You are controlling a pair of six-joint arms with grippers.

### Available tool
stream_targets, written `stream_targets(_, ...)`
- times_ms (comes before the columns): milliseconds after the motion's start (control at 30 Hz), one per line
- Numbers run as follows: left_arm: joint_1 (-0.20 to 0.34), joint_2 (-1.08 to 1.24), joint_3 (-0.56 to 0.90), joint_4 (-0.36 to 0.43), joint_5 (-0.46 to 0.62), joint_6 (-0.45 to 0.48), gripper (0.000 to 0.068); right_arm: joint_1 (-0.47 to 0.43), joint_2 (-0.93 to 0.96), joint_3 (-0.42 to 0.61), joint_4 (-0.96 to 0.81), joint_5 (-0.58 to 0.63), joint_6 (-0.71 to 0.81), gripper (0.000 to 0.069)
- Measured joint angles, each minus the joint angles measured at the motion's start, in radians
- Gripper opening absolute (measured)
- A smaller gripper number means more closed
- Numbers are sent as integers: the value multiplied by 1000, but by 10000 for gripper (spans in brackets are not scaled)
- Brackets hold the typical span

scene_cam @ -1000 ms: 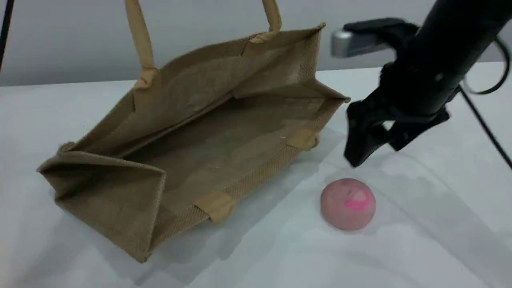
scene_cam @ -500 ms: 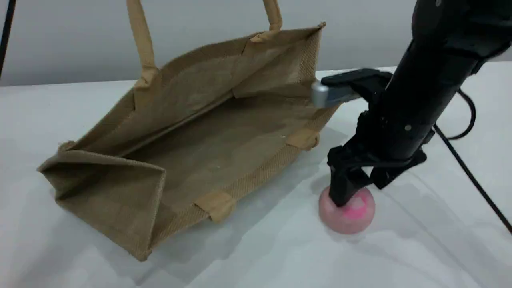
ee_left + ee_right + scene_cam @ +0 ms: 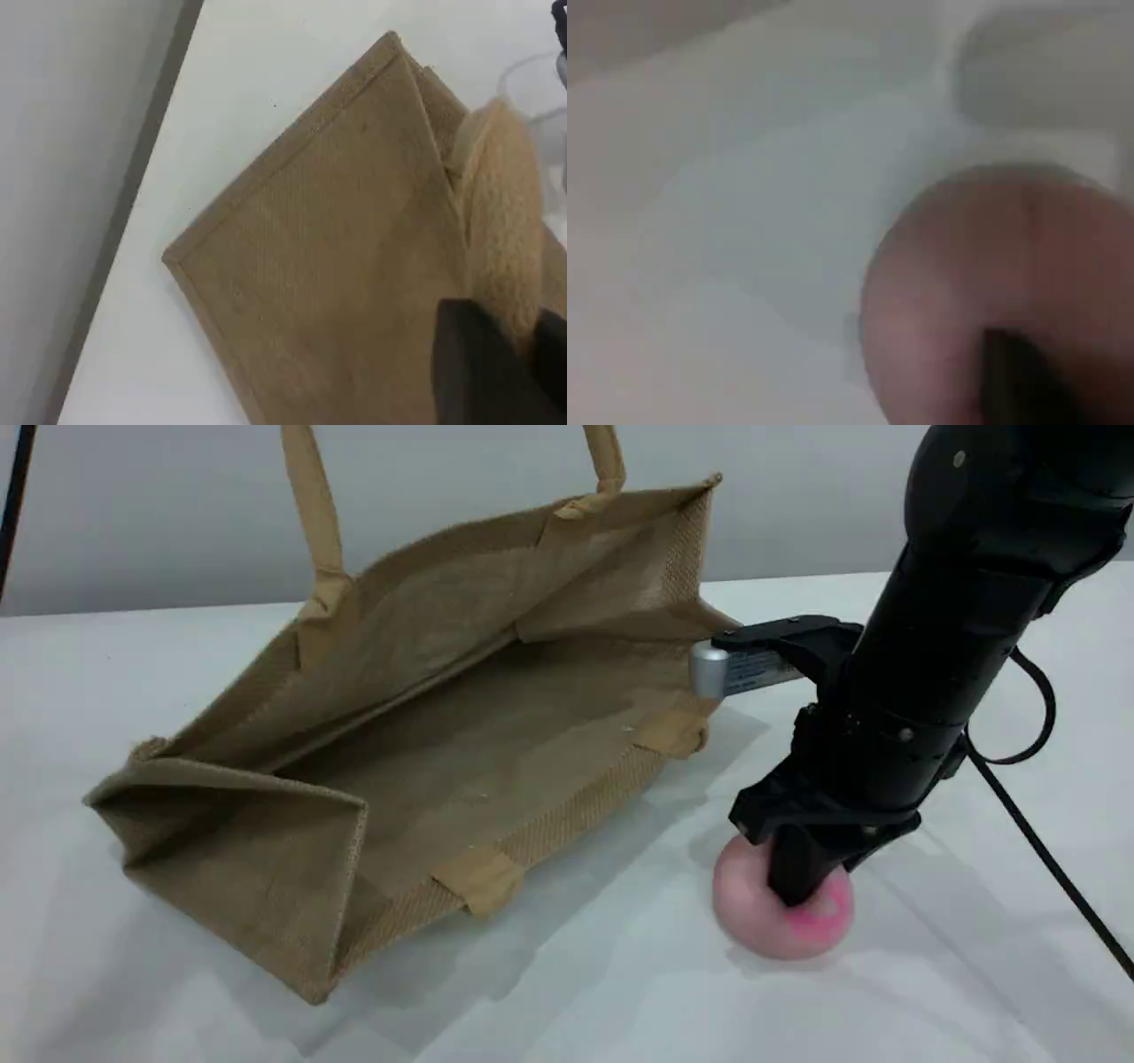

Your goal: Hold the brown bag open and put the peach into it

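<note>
The brown bag [image 3: 461, 726] lies on its side on the white table, its mouth gaping toward the front. One beige handle [image 3: 310, 505] runs up out of the top of the scene view. In the left wrist view that handle [image 3: 500, 230] sits between the dark fingers of my left gripper [image 3: 509, 354], which is shut on it above the bag's outer wall [image 3: 337, 266]. The peach [image 3: 753, 917] rests on the table right of the bag. My right gripper [image 3: 802, 886] is down over it, fingers closed against it. The right wrist view shows the peach [image 3: 974, 266] close up beside a dark fingertip [image 3: 1010, 381].
The right arm's silver wrist camera [image 3: 735, 669] hangs close to the bag's right corner. A black cable [image 3: 1045, 850] trails from the right arm across the table's right side. A grey wall stands behind the table's back edge.
The right arm came down from above the table onto the peach and its jaws closed on it; the peach shifted slightly right. The bag and its handle stayed put.
</note>
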Motion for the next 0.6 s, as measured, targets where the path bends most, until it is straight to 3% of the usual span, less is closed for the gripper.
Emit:
stream_targets(100,-14,0,0,1,0,0,93,0,-12,0,-20,-3,1,32)
stream_targets(600,-32,0,0,0,0,25,93,-1,-319,8,-187,11,253,27)
